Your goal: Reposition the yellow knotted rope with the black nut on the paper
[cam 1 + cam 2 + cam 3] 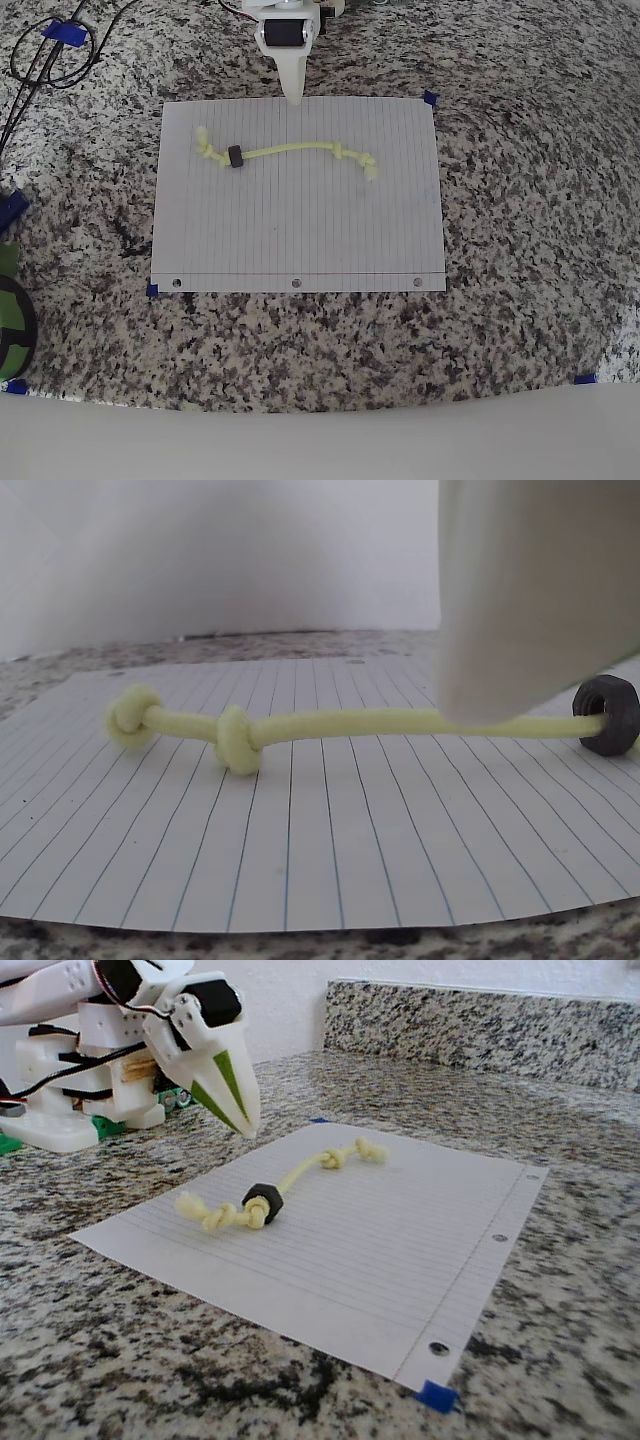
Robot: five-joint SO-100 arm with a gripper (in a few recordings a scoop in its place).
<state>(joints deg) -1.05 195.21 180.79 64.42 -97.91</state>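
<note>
On paper (300, 230): yellow knotted rope (290, 149), black nut (236, 156) | hand (293, 92) closed, empty | wrist view: finger hides rope's middle

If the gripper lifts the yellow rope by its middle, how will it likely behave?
The yellow knotted rope lies in a loose curve on the paper, so it would probably droop on both sides. The black nut threaded on it looks heavier than the cord, so that end may sag lower. The nearby knots should likely stop the nut sliding off.

White gripper (243, 1120) pointed downward, its jaws closed together, nothing held.
</note>
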